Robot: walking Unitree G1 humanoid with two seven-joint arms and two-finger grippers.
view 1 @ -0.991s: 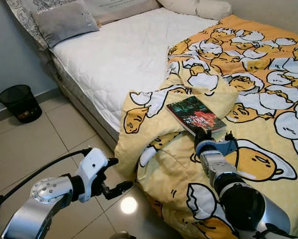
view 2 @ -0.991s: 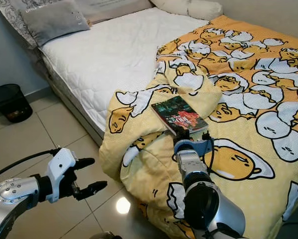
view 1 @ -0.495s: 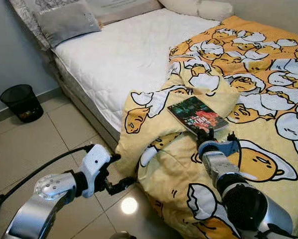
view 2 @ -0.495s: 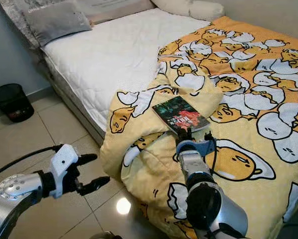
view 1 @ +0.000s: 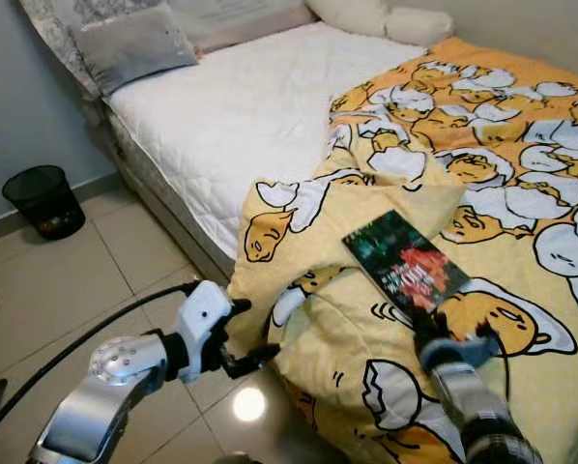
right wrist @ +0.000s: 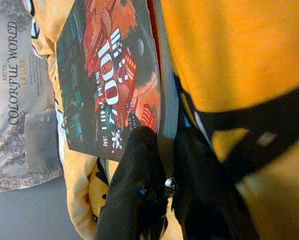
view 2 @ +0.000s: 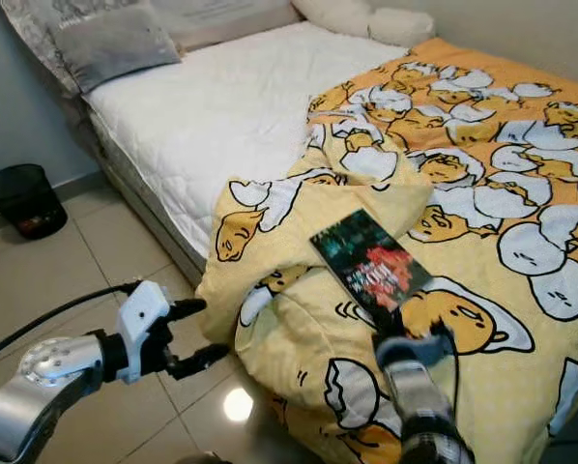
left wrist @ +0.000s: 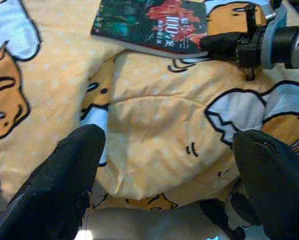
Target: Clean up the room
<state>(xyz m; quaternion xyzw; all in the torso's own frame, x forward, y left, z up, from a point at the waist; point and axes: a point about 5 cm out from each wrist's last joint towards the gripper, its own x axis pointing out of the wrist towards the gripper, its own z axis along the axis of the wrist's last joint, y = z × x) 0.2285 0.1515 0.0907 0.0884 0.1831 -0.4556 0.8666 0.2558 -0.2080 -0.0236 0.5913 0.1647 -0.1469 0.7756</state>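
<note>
- The bed [view 1: 241,116] takes most of the scene; its white mattress is bare on the robot's left side, with a grey pillow [view 1: 125,43] at the head.
- A yellow duvet [view 1: 521,174] printed with egg cartoon figures covers the right part of the bed, and its crumpled corner hangs over the bed edge down toward the tiled floor [view 1: 67,290].
- A black mesh waste bin [view 1: 45,200] stands on the floor near the wall, well apart from the bed corner.
- The left pincer [view 1: 243,333] hovers well above the height of the bed, just beside the hanging duvet corner. Its fingers are spread wide and hold nothing; in the left wrist view they frame the bunched fabric.
- The book [view 2: 369,259], with a dark green and red cover, lies on the duvet near the crumpled corner, tilted a little with its near end at the pincer.
- The right pincer [right wrist: 162,150] is closed on the near edge of the book: one finger presses on the cover and the other goes under the pages.
- I judge the step in hand is picking the book off the bed, as a part of tidying the room.
- The next move calls for a steady lift, because the grip is only at one edge and the book may swing or slip. After that a proper place for it is needed.
</note>
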